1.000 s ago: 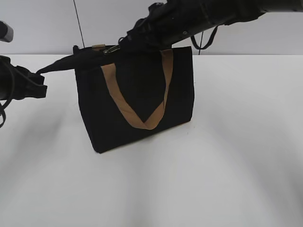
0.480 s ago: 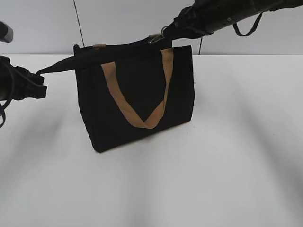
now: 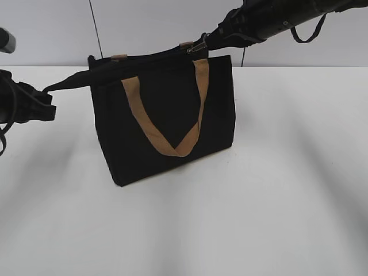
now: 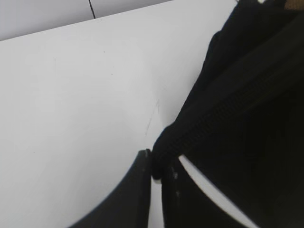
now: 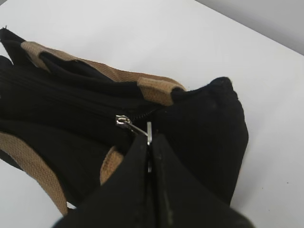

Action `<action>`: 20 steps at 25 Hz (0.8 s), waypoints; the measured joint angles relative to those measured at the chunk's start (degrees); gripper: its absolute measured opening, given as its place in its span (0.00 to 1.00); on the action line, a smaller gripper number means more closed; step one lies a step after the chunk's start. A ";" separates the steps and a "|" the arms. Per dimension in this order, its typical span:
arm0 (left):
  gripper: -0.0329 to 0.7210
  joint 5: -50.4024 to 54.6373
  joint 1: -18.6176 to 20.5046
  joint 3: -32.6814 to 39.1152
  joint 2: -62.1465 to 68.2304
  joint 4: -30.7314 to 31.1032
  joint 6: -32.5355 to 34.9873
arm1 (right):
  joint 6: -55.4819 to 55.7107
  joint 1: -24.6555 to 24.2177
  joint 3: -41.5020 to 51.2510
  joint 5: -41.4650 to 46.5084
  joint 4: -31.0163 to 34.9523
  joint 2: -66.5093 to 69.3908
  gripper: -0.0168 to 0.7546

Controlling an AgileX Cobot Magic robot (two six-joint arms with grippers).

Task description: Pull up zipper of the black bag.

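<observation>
The black bag (image 3: 167, 121) stands upright on the white table with tan strap handles. Its silver zipper pull (image 3: 198, 47) sits near the right end of the top edge. My right gripper (image 3: 206, 43) is shut on the zipper pull, also seen in the right wrist view (image 5: 148, 133), where the jaws (image 5: 151, 142) pinch the tab. My left gripper (image 3: 47, 92) is shut on the black fabric tail at the bag's left end, pulled out taut; in the left wrist view the jaws (image 4: 157, 168) clamp that tail (image 4: 164, 145).
The white table (image 3: 276, 201) spreads around the bag. A thin black cable (image 3: 96, 29) rises behind the bag at the back wall. The right arm (image 3: 276, 17) reaches in from the upper right.
My right gripper has drawn the zipper pull from the left part of the bag's top edge to near its right end. The left gripper has held still.
</observation>
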 joint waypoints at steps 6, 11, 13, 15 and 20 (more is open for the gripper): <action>0.08 0.13 0.00 0.00 0.00 -0.87 0.00 | 0.35 -0.07 0.00 1.10 -0.41 -0.30 0.04; 0.31 0.99 0.00 0.00 -0.33 -6.48 0.00 | 0.89 -0.25 0.00 2.04 -1.39 -1.98 0.44; 0.48 2.99 -0.14 0.00 -1.36 -8.08 -0.04 | 2.75 -0.25 0.00 3.23 -3.08 -3.30 0.58; 0.60 6.06 -0.75 0.00 -3.24 -10.29 -0.04 | 6.12 -0.26 0.00 4.93 -6.10 -4.72 0.64; 0.67 16.51 -2.74 0.00 -9.31 -11.93 -0.04 | 19.96 -0.26 0.00 11.19 -17.02 -7.75 0.67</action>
